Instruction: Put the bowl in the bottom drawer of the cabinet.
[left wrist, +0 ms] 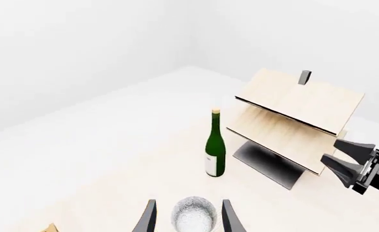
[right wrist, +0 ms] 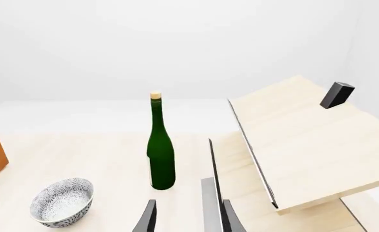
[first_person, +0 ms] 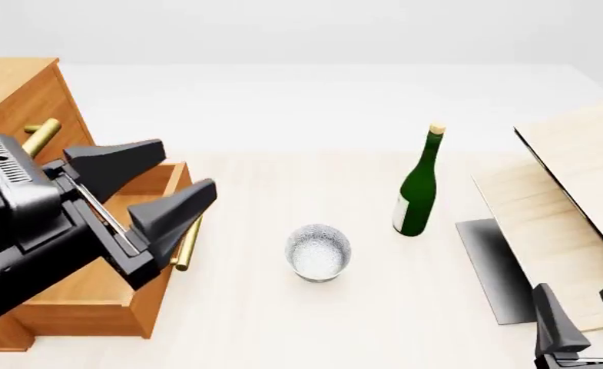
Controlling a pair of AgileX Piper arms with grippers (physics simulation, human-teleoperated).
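Bright, even, diffuse light washes the plain white surface (first_person: 280, 323); shadows are faint, renders sharp, without glare or edge distortion.

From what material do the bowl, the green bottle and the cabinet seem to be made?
The bowl looks like glazed ceramic: white-grey with a fine bluish pattern. The green bottle looks like dark glossy glass, with a pale stopper that may be cork. The cabinet looks like orange-brown wood with visible grain; its bar handles look like brass.
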